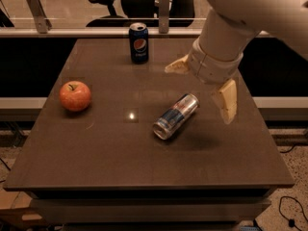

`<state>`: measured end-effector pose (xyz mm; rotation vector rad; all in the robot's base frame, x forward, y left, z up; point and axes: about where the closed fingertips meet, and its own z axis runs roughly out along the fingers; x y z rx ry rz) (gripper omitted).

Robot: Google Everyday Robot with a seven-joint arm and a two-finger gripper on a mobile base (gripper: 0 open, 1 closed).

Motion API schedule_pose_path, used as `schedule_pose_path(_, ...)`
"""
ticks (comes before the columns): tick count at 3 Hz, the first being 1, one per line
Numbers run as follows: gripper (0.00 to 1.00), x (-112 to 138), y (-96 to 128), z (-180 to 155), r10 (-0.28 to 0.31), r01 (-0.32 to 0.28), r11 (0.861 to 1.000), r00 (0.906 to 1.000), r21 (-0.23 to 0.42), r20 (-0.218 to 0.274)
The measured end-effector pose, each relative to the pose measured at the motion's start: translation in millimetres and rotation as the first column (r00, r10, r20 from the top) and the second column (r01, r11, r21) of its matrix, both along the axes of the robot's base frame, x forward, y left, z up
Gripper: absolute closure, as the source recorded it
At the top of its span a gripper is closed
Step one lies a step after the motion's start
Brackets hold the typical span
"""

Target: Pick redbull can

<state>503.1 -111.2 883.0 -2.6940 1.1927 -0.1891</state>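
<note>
Camera view: redbull can lying on table; jaws spread nearby, not touching.

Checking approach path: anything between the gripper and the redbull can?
Nothing. Camera view shows only bare table between the lying redbull can and the open gripper by its far end.

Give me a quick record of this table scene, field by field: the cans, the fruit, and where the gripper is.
redbull can: lying on its side near the table's middle, not held
Pepsi can: upright, near the far edge
apple: on the left side, apart from both cans
table: dark brown top
gripper: open, fingers spread wide, above the table just right of the redbull can's far end, not touching it
</note>
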Motion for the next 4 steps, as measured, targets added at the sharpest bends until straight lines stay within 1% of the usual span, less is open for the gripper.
schedule_pose_path(1,0.00,-1,4,-14,0.005,-0.005,1.000,1.0000,-0.021,-0.007)
schedule_pose_path(2,0.00,-1,6,-20,0.016,-0.016,1.000,0.9997,-0.025,-0.018)
schedule_pose_path(4,0.00,-20,19,-47,0.065,-0.069,0.995,0.9962,-0.067,-0.059)
